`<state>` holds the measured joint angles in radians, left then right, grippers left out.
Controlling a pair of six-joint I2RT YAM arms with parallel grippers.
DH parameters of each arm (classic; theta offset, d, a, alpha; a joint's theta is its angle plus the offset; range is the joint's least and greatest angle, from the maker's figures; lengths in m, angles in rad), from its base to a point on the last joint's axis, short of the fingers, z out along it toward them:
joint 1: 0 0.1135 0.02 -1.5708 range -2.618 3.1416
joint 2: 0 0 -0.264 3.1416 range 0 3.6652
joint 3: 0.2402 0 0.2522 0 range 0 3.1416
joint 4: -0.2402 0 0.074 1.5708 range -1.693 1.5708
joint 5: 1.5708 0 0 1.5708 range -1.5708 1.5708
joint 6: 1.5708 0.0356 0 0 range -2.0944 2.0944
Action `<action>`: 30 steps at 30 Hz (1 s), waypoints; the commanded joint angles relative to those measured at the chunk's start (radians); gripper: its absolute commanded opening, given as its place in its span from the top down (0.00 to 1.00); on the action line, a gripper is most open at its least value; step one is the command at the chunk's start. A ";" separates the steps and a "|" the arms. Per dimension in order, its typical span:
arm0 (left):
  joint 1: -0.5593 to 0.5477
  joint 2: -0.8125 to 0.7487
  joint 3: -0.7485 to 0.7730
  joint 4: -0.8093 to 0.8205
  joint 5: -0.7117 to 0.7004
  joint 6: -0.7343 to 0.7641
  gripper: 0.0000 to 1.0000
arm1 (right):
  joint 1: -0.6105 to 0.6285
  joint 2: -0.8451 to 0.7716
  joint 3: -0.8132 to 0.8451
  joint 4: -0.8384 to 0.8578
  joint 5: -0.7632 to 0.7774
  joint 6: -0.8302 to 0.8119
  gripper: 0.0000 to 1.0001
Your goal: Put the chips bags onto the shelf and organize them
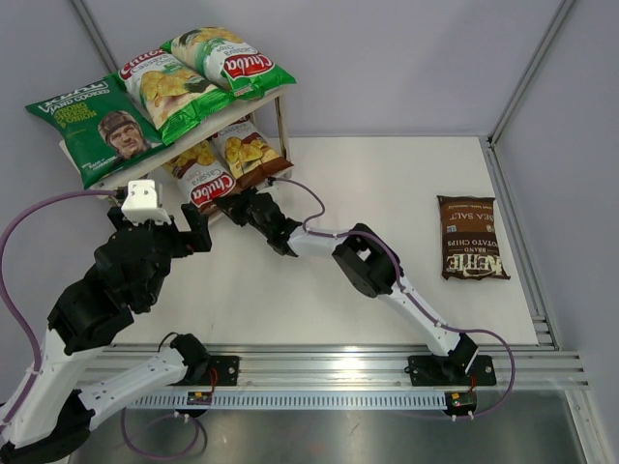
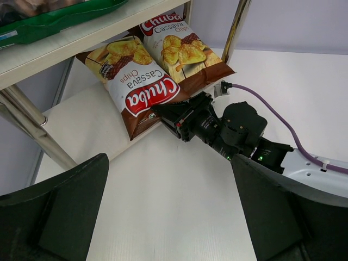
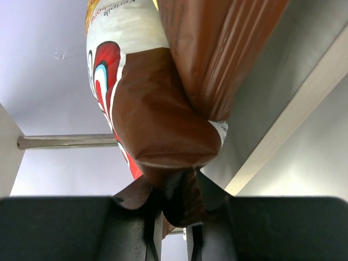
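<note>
Pale lavender walls (image 1: pixel 387 58) enclose a white table (image 1: pixel 416 164) spreading ahead of the jaws, an aluminium rail (image 1: pixel 338 360) running behind them.

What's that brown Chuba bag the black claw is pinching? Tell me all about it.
The brown Chuba bag is glossy and foil-like, brown and white with a red logo and pictured chips. It lies on the shelf's lower board, its near end over the edge, beside a matching bag. The right gripper pinches its top seam.

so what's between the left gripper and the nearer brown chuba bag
Bare table and the right gripper, shut on the top edge of the nearer brown Chuba bag. The left wrist view shows it, past the open left gripper.
</note>
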<state>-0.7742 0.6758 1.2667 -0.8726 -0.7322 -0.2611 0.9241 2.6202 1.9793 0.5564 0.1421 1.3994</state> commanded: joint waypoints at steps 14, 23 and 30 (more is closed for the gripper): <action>0.019 -0.002 -0.009 0.046 0.031 0.020 0.01 | -0.034 -0.072 -0.121 0.085 0.017 -0.010 0.48; 0.035 0.004 -0.012 0.046 0.036 0.020 0.01 | -0.033 -0.143 -0.209 0.134 -0.024 -0.037 0.30; 0.042 0.011 -0.012 0.047 0.036 0.019 0.01 | -0.033 -0.235 -0.330 0.192 -0.044 -0.062 0.00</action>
<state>-0.7380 0.6773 1.2579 -0.8654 -0.7105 -0.2588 0.8982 2.5103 1.6917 0.6571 0.1047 1.3689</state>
